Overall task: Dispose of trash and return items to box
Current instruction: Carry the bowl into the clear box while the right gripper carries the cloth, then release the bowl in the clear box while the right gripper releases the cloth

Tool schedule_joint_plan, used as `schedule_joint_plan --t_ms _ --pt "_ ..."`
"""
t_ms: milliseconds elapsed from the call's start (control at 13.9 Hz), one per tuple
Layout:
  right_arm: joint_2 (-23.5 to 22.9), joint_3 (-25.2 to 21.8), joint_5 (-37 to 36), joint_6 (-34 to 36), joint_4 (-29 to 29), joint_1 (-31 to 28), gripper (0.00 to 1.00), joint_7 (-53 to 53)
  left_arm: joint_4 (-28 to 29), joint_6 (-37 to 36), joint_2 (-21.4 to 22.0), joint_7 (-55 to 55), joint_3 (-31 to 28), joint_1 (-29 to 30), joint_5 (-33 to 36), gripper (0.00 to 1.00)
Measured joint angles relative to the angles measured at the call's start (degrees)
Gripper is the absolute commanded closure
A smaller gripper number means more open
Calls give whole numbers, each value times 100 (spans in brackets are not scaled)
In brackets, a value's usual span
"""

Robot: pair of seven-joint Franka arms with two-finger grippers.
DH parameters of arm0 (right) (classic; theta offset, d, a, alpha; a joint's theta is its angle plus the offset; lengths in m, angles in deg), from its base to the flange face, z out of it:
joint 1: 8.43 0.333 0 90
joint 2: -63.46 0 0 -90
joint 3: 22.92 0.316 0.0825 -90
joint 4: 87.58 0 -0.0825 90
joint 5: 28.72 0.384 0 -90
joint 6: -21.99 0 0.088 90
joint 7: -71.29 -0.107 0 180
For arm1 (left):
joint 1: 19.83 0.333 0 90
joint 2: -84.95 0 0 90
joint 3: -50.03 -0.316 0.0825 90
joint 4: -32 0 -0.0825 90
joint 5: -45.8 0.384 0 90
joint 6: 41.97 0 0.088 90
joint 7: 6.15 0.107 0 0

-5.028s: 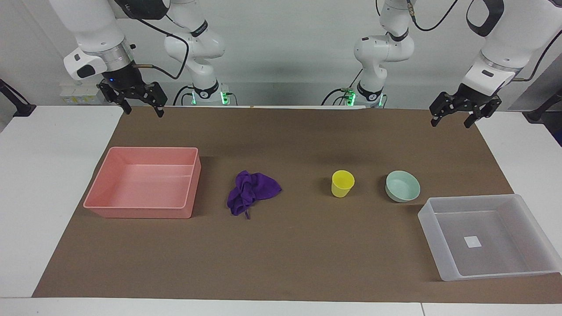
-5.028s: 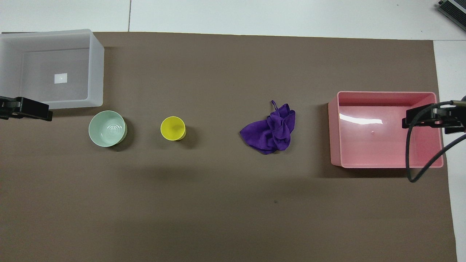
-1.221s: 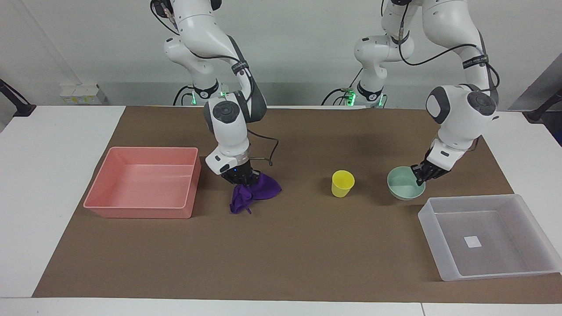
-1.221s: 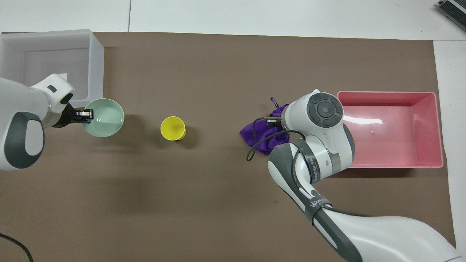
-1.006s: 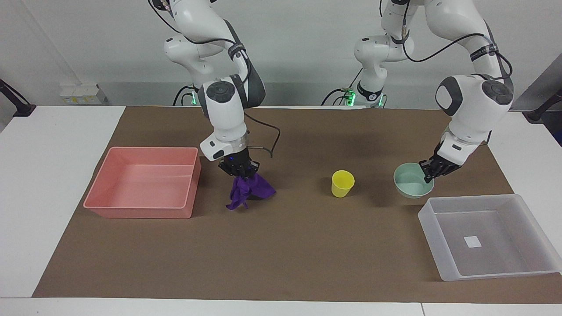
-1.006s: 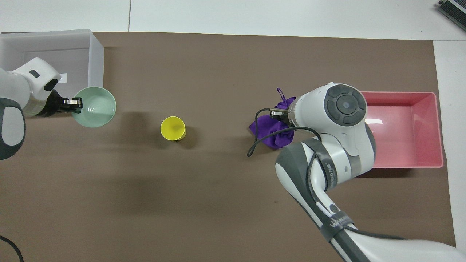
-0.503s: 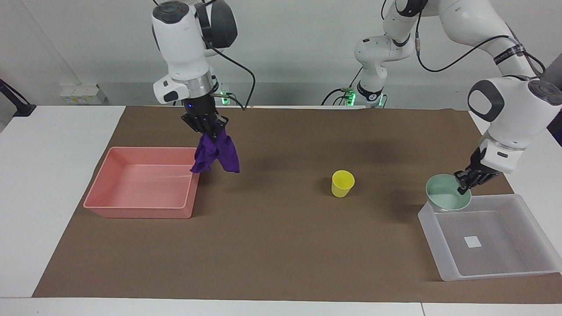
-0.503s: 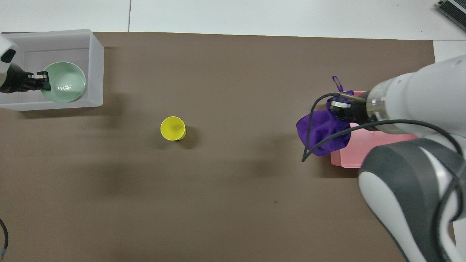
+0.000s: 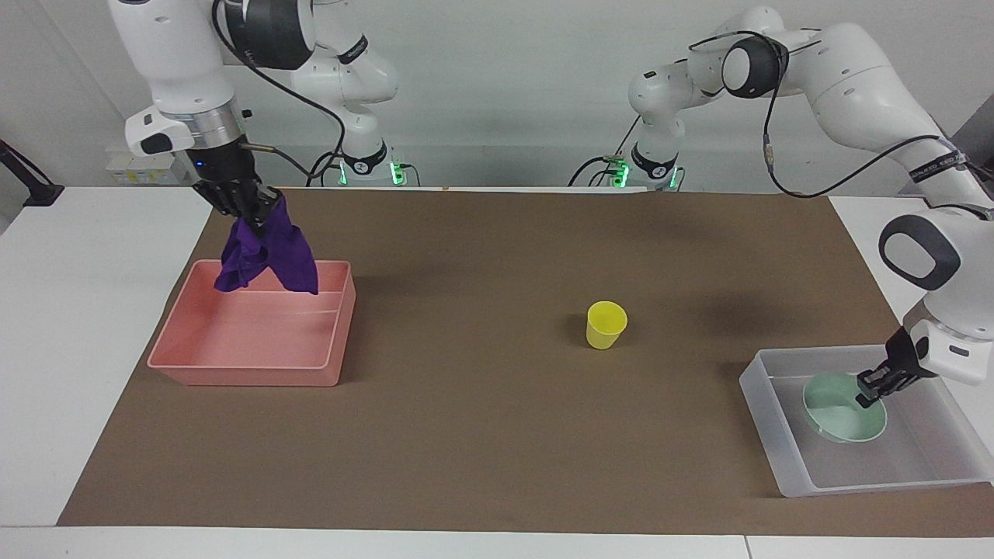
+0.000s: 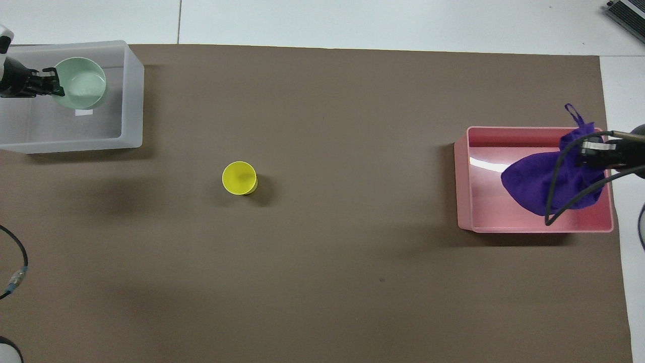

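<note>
My right gripper (image 9: 253,213) is shut on the deep-purple rag (image 9: 268,253), which hangs above the pink bin (image 9: 248,366). In the overhead view the rag (image 10: 548,182) and right gripper (image 10: 590,151) cover part of the pink bin (image 10: 482,201). My left gripper (image 9: 869,393) is shut on the rim of the mint-green bowl (image 9: 842,409), held tilted and low inside the translucent white bin (image 9: 776,450). The bowl (image 10: 81,83), left gripper (image 10: 50,83) and bin (image 10: 132,101) also show in the overhead view. The yellow cup (image 9: 606,324) stands upright mid-table (image 10: 239,177).
A brown mat (image 9: 497,435) covers the table between the two bins. White table surface lies at both ends. A loose cable hangs from the right wrist over the pink bin (image 10: 554,201).
The right gripper lifted the rag off the mat and carried it over the pink bin. The left gripper lifted the bowl by its rim and moved it down into the translucent bin.
</note>
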Motion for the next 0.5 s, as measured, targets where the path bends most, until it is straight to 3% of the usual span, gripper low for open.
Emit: schedule_joint_plan --t_ms 215,503 --pt "-134 -6 0 -768 650 -306 100 192 -287 15 -275 0 18 19 11 100" --pt "-467 -5 0 -1690 1629 -341 100 89 -205 69 -380 1 18 33 26 100"
